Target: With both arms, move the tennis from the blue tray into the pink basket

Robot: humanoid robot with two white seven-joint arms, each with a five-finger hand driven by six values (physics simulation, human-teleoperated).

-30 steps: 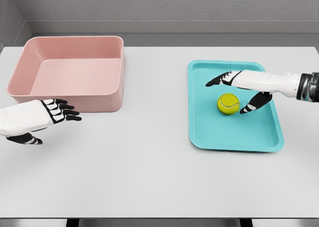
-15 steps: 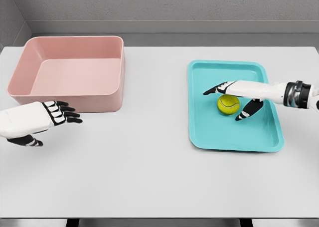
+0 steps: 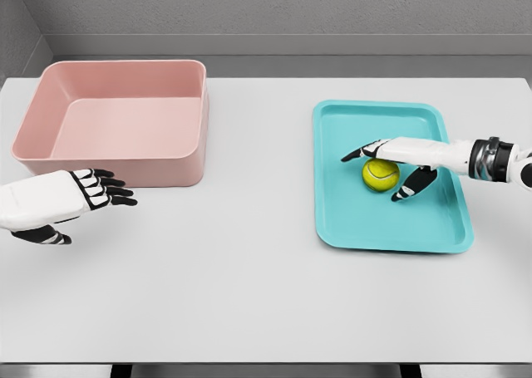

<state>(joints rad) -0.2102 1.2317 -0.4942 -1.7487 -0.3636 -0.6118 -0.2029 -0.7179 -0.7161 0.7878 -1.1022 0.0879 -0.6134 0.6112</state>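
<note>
A yellow-green tennis ball [image 3: 380,174] lies in the blue tray [image 3: 386,226] at the right of the table. My right hand [image 3: 387,170] hovers over the ball from the right, its fingers spread past the ball's far side and the thumb [image 3: 413,184] down at its near right; the hand is open and does not grip the ball. The pink basket [image 3: 116,120] stands at the back left, with nothing inside. My left hand [image 3: 79,197] rests open just in front of the basket's near wall, at the left edge.
The white table [image 3: 249,253] spans the whole view. A grey wall runs behind its far edge.
My right hand has come down and drawn in toward the ball, the thumb settling beside it. Ball, tray, basket and left hand have stayed put.
</note>
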